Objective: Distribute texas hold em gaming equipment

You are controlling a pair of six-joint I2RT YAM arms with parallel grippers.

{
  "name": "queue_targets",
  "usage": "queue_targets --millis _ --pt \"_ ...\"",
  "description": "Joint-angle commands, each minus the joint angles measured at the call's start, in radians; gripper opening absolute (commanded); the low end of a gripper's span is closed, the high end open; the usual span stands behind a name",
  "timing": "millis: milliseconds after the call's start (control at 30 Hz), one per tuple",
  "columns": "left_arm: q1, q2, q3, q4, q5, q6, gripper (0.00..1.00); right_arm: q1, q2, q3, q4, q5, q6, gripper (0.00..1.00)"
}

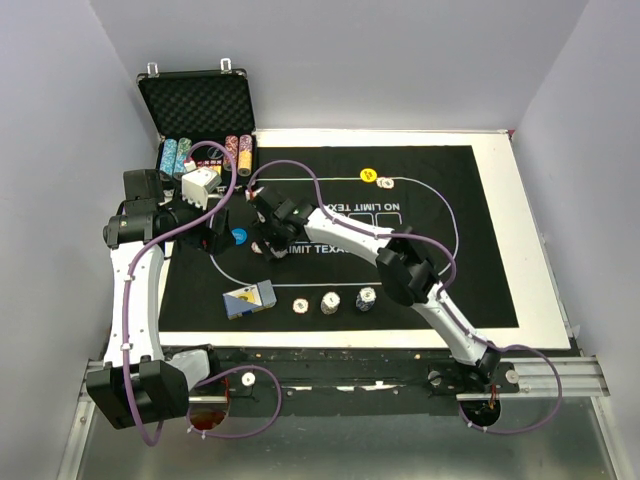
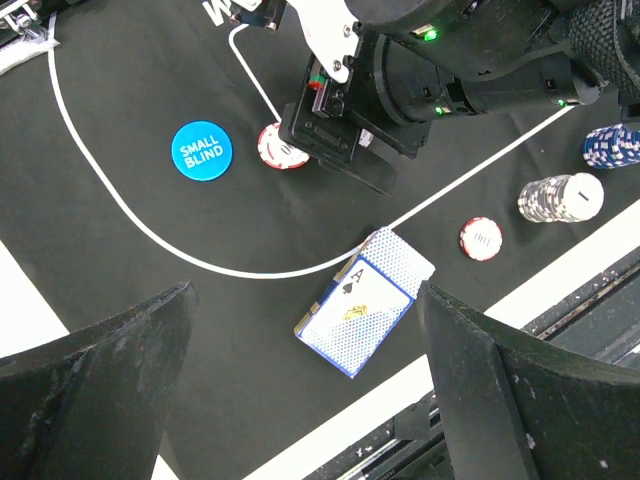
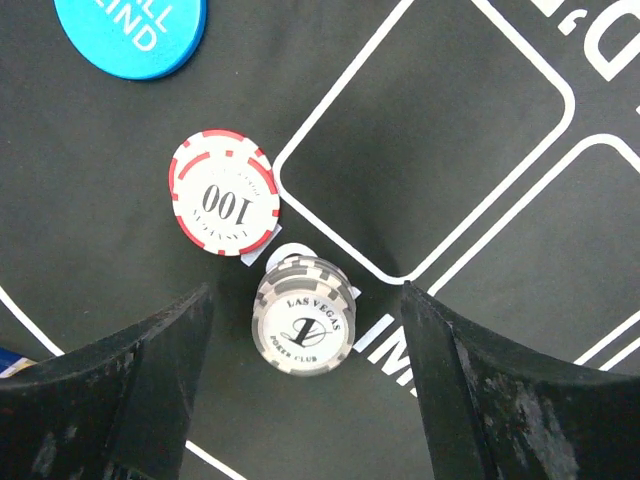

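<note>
A grey-and-white poker chip stack (image 3: 303, 315) stands on the black mat between the fingers of my right gripper (image 3: 305, 290), which is open with a gap on each side. A single red-and-white chip (image 3: 224, 191) lies flat just beyond it, and the blue button (image 3: 130, 35) lies further off. My left gripper (image 2: 305, 290) hangs open above the mat near the blue-backed card deck (image 2: 366, 300), holding nothing. From above, both grippers (image 1: 215, 238) (image 1: 268, 245) flank the blue button (image 1: 238, 237). The yellow button (image 1: 368, 174) lies at the mat's far side.
Three chip piles (image 1: 299, 305) (image 1: 330, 302) (image 1: 366, 298) sit in a row along the mat's near edge, right of the deck (image 1: 250, 299). The open case (image 1: 195, 105) with several chip rows stands at the far left. The right arm crosses the mat's middle.
</note>
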Motion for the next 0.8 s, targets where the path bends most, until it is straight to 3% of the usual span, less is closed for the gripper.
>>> queue_targets --millis 0,300,567,767 --pt "0.007 -0.006 0.009 0.004 0.026 -0.003 0.99 0.004 -0.047 -0.001 0.009 0.026 -0.010 0.85" --pt "0.008 -0.019 0.003 0.001 0.024 -0.003 0.99 0.006 -0.306 -0.138 -0.040 0.077 -0.003 0.89" --pt "0.007 -0.022 -0.008 0.001 0.032 0.000 0.99 0.049 -0.549 -0.543 -0.075 0.066 0.076 0.96" --pt "0.007 -0.023 -0.010 -0.004 0.024 0.004 0.99 0.096 -0.624 -0.719 -0.051 0.069 0.132 1.00"
